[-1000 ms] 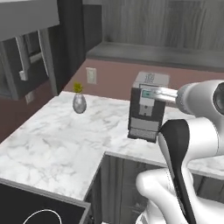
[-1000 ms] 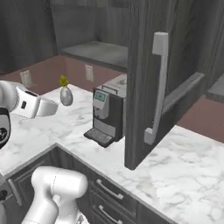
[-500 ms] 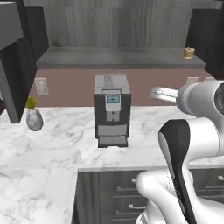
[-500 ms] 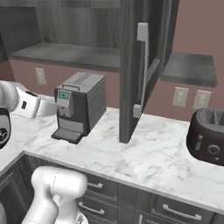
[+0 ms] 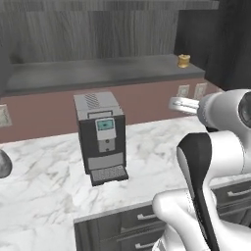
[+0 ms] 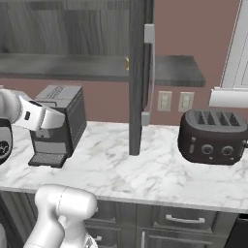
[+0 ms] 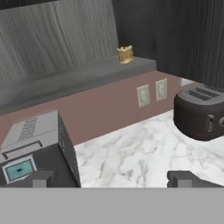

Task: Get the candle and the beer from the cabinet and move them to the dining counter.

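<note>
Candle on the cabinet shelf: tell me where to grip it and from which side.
Grip the candle across its short body, coming level from the open front of the cabinet. It stands upright near the shelf's right end, wall behind and door beside it, so a front approach looks clearest. The gripper is open.

Marble worktop point(image 6: 145, 169); mauve wall point(image 6: 193, 34); drawers point(image 6: 189, 223) below.

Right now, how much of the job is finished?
Done: the cabinet door stands open. In hand: nothing; the gripper is open and empty above the counter. Left: the candle sits on the cabinet shelf; I cannot see the beer, and both must go to the dining counter.
</note>
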